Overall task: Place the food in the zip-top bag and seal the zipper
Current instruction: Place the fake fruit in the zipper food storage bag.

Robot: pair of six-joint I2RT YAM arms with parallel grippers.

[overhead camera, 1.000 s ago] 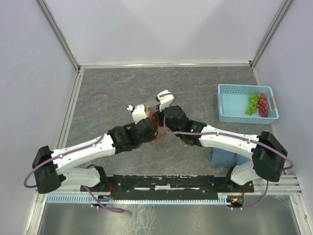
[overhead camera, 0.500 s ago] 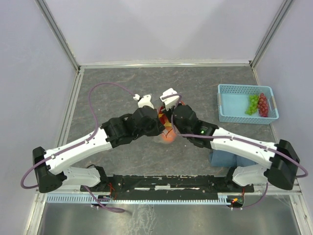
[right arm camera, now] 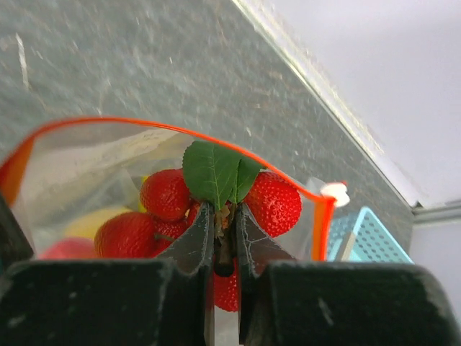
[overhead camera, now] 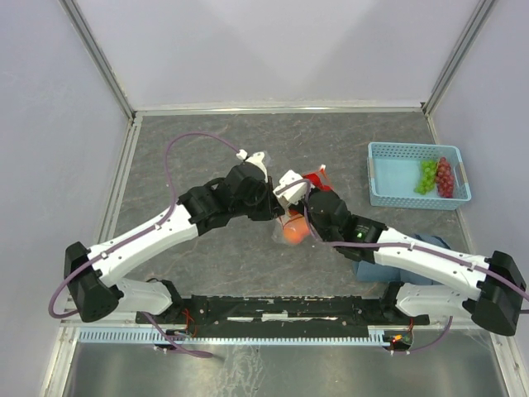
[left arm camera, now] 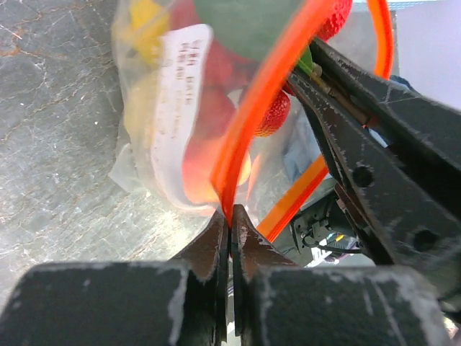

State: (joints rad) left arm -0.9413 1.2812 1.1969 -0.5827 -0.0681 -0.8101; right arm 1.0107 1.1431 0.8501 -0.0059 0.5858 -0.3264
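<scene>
The left hand (left arm camera: pixel 229 216) is pinched tight on the thin red-orange zipper strip (left arm camera: pixel 241 122) along one lip of the small clear crinkly plastic bag (left arm camera: pixel 140 158). The reason looks plain: lifting that lip pulls the mouth into an open loop, leaving a gap to feed fruit through. The right hand (right arm camera: pixel 224 220) is clamped on the stem of the bunch of red strawberries (right arm camera: pixel 270 202), just under its green leaf (right arm camera: pixel 212 169), so the berries hang clear of the fingers instead of being squashed. It holds them right at the mouth, with the zipper strip arching around them, though I cannot tell how far they are through the loop. The bag is slung between the two hands near the middle of the grey marbled table (overhead camera: pixel 190 141), its white label patch (left arm camera: pixel 180 108) turned toward the left wrist camera; whether its bottom rests on the table is unclear. An orange-red peach (overhead camera: pixel 292 234) and a yellow fruit (left arm camera: pixel 148 21) show through the plastic, so part of the food is already packed. The green grapes (overhead camera: pixel 427 175) and red-purple grapes (overhead camera: pixel 445 177) lie in the light-blue mesh basket (overhead camera: pixel 388 192) at the table's right side, well apart from the bag. They are probably waiting their turn, and sealing cannot begin until the right hand is out of the mouth.
</scene>
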